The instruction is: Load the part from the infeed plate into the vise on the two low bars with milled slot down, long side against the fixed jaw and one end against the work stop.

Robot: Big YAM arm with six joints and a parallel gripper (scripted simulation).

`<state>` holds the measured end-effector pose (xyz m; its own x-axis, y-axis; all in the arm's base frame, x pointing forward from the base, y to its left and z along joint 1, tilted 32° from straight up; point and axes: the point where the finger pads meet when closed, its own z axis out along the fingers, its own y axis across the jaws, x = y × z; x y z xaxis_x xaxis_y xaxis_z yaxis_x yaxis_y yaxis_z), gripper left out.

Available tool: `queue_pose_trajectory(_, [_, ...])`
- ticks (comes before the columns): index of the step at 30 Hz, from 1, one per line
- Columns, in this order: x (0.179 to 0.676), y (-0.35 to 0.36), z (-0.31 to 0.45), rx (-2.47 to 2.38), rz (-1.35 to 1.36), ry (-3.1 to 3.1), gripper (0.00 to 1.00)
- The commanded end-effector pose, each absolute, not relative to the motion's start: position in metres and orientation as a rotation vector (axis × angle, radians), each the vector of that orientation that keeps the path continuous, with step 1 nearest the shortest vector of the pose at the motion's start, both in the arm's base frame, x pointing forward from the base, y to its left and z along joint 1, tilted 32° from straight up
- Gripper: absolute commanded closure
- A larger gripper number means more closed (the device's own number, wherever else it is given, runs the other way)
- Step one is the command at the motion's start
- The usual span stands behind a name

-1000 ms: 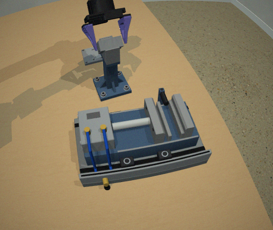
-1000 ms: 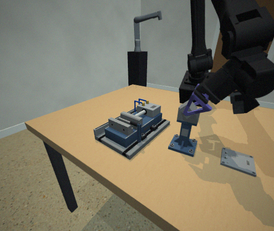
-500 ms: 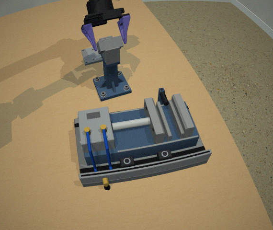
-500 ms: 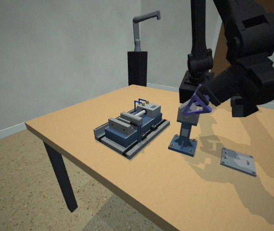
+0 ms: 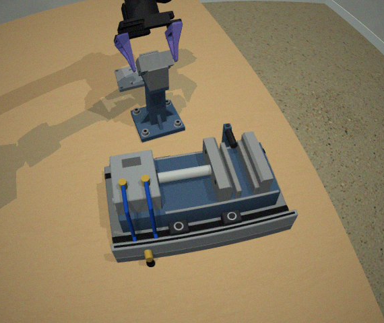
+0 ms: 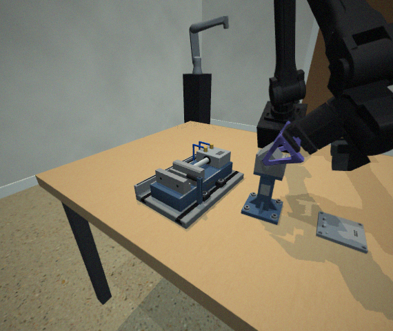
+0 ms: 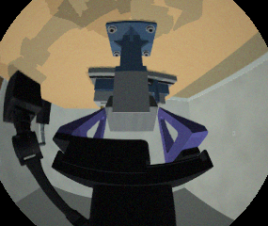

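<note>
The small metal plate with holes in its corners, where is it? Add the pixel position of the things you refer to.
On the tabletop, right of the blue-footed stand (image 6: pixel 266 194) in the exterior view.

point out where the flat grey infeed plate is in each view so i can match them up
top: the infeed plate is upper left of centre, partly hidden behind the stand's head
exterior: the infeed plate is lower right, flat on the table and in full view
wrist: not visible
shared landmark: the blue bolted foot of the stand, seen in all three
</note>
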<state>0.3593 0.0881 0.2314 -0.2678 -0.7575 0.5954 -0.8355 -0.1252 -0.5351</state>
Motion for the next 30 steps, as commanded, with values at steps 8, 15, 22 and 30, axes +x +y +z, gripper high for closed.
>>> queue_pose_trajectory(8, [0.3621,0.0979,0.2350,1.837,1.376,-2.010,0.19])
queue_pose_trajectory(15, [0.3625,0.0983,0.2356,1.830,1.382,-2.009,0.19])
queue_pose_trajectory(22, [0.3635,0.0991,0.2372,1.829,1.385,-2.009,0.19])
queue_pose_trajectory(30, [0.3626,0.0985,0.2358,1.829,1.384,-2.003,0.19])
